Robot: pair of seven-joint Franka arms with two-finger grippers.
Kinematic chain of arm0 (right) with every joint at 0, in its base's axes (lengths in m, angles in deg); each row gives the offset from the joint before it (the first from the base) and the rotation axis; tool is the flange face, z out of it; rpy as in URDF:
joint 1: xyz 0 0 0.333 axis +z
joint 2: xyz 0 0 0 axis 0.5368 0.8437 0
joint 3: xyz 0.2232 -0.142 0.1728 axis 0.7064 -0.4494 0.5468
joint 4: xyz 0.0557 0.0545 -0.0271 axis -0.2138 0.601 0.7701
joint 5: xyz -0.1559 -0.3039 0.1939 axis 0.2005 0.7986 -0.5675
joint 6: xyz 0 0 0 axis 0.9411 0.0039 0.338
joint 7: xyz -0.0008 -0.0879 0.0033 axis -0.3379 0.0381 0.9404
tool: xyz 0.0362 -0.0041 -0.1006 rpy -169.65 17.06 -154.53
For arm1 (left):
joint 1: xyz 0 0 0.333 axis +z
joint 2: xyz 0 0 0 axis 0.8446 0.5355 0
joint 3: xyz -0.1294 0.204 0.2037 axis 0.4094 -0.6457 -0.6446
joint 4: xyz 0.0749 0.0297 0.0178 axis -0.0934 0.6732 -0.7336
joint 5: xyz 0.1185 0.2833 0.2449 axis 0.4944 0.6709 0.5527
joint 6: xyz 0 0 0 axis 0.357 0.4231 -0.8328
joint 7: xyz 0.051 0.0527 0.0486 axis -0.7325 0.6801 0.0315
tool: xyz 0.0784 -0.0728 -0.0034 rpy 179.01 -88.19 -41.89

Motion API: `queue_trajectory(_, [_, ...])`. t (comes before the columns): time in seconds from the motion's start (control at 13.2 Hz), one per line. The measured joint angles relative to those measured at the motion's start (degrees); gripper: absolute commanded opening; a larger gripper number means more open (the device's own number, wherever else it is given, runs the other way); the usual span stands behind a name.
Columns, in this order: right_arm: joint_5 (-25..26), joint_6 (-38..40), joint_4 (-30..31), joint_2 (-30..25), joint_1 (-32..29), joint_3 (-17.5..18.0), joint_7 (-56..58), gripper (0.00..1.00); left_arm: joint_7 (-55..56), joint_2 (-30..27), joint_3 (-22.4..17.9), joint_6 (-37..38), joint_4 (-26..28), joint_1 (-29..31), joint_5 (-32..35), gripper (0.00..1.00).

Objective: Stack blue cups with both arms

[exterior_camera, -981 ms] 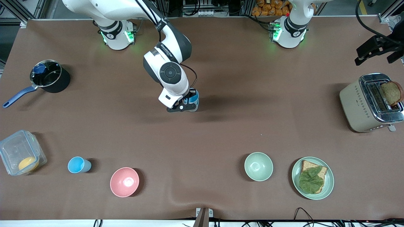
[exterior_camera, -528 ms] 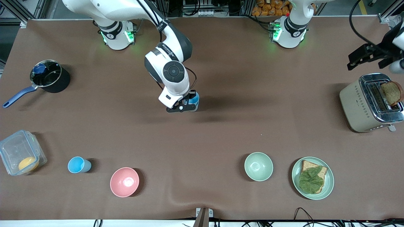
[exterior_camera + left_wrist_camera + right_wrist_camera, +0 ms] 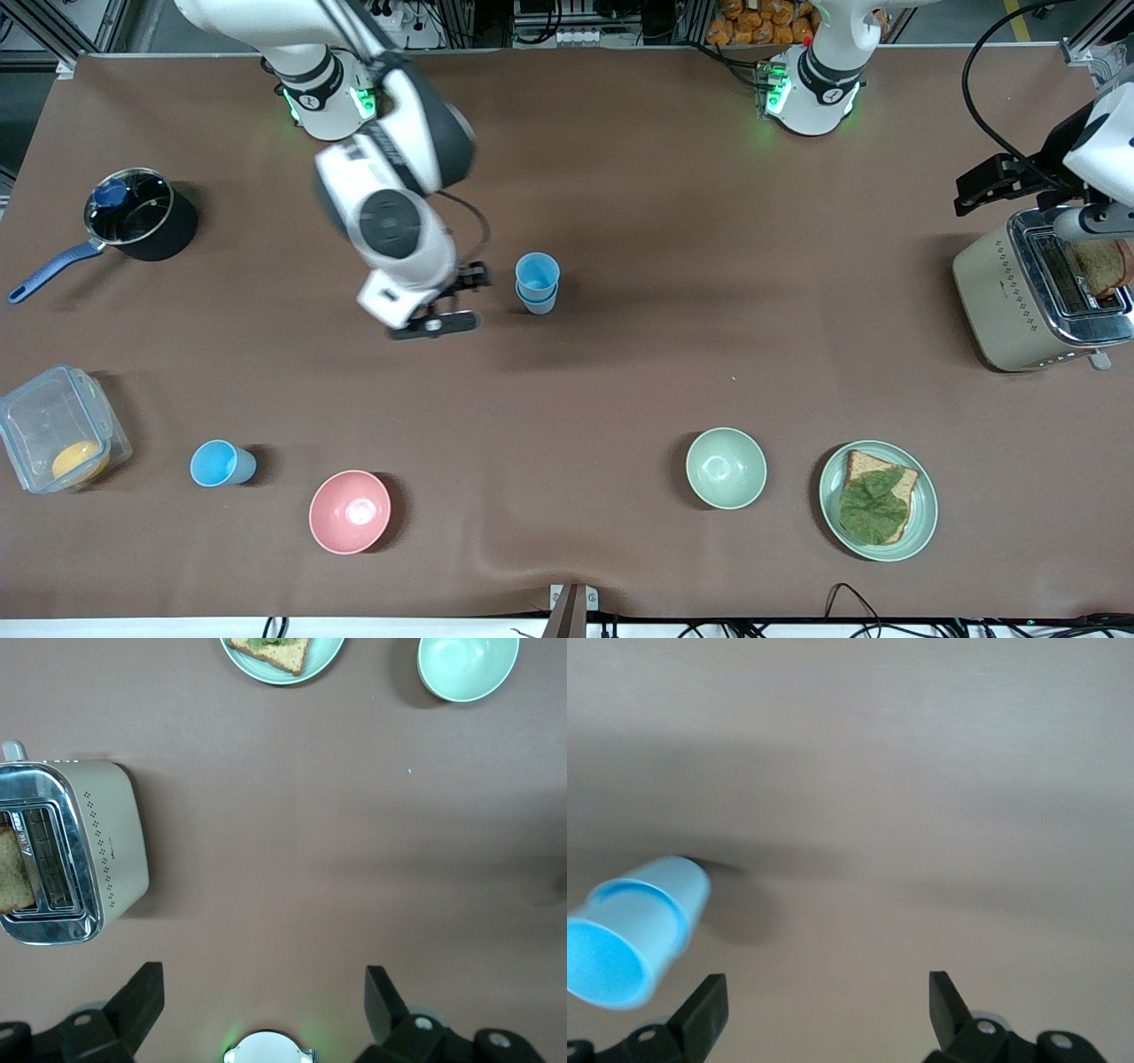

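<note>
Front view: at the right arm's end of the surface sits a clear box with something orange inside. A black pot with a blue handle stands farther from the camera than the box. Near the box, one blue cup stands by itself, open side up. Just past it sits a pink bowl, a little nearer to the camera.

The right fingers hang over the bare surface, close beside the stack of cups on the right arm's side. They are spread wide and hold nothing. The stack is two blue cups, one sitting inside the other, upright near the middle of the surface. Nothing touches it.

Next comes a green bowl, close to the camera's edge. Beside it is a green plate with bread and a leaf on it. At the left arm's end stands a toaster with a slice of bread sticking up.

In the left wrist view, the left fingers are spread wide with nothing between them. They are high over the surface beside the toaster.

In the right wrist view, the stack shows off to one side of the open right fingers, not between them.
</note>
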Motion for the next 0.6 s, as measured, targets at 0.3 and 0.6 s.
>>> queue_trajectory(0.3, [0.2, 3.6, 5.6, -7.9, -12.3, -0.3, 13.5, 1.0, 0.0, -0.1, 0.0, -1.6, 0.0, -0.9, 0.0, 1.0])
queue_trajectory(0.6, [0.1, 3.4, 9.2, -16.8, -22.2, -0.4, 17.6, 1.0, 0.0, -0.1, 0.0, -3.6, -0.1, -1.0, 0.2, 1.0])
